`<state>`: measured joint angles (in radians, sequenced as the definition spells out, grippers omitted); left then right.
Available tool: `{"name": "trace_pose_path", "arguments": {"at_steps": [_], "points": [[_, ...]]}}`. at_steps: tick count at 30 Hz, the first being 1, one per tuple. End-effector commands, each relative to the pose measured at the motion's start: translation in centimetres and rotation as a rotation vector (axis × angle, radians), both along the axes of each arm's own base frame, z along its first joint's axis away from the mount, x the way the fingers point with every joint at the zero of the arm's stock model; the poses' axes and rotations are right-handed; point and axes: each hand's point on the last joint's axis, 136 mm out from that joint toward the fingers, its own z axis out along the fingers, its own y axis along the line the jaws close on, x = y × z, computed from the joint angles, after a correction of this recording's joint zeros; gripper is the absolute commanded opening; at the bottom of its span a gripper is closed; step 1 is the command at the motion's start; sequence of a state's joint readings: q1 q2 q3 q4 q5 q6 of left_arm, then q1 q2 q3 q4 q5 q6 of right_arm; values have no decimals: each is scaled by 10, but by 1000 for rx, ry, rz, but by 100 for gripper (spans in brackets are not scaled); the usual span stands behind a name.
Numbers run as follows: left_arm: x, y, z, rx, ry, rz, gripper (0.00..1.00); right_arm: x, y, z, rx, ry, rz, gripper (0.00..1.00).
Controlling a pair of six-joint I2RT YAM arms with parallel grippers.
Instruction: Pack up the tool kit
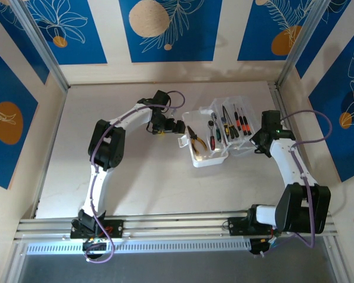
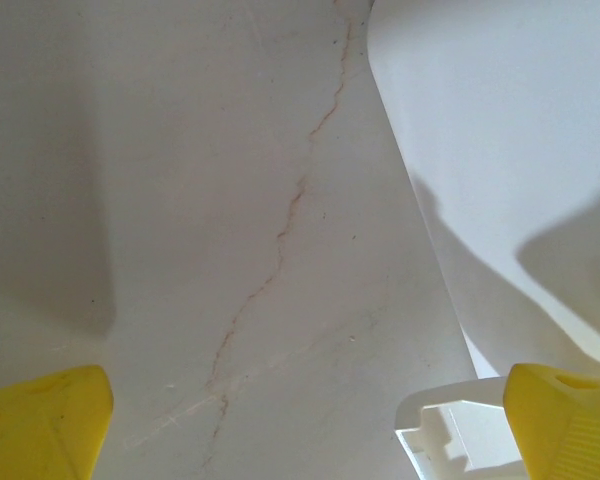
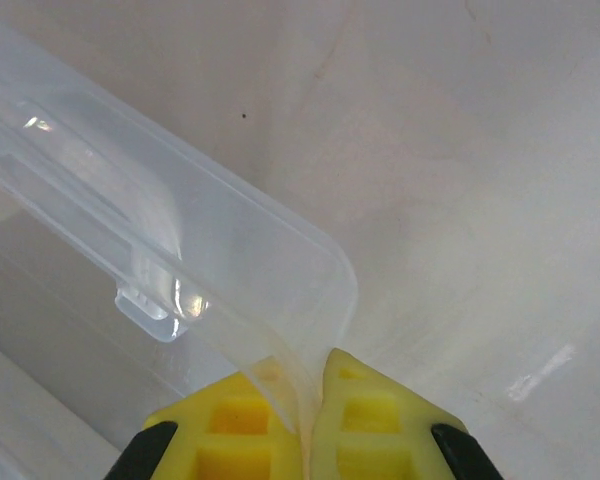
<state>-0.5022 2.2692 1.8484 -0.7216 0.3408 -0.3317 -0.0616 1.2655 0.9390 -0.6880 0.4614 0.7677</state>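
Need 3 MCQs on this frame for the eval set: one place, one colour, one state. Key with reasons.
1. Where do the pliers lie?
A) in the white tray
B) outside the tray
C) held by a gripper

2. What colour are the fingers in the wrist views?
A) blue
B) yellow
C) red

3. What is the right gripper doing?
A) open
B) shut on nothing
C) shut on the edge of the lid

Key: 1 A, the pliers sit inside the tray's walls; 2 B, both wrist views show yellow fingers; 3 C, its fingers meet on the translucent lid.
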Motion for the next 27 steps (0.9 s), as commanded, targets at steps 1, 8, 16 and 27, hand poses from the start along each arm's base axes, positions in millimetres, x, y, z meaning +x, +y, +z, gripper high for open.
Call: {"name": "trace_pose_path", "arguments": {"at_steps": [1, 8, 16, 27], "points": [[-1, -16, -4, -29, 3, -20, 100, -4, 17, 29, -86, -3, 133, 0], [-3, -20, 0, -41, -3, -23, 100, -5, 54, 58, -231, -43, 245, 0], [-6, -23, 6, -68, -19, -18, 100, -14, 106, 78, -332, -90, 368, 0], [-12, -25, 14, -97, -51, -23, 100, -40, 173, 71, -365, -97, 476, 0]]}}
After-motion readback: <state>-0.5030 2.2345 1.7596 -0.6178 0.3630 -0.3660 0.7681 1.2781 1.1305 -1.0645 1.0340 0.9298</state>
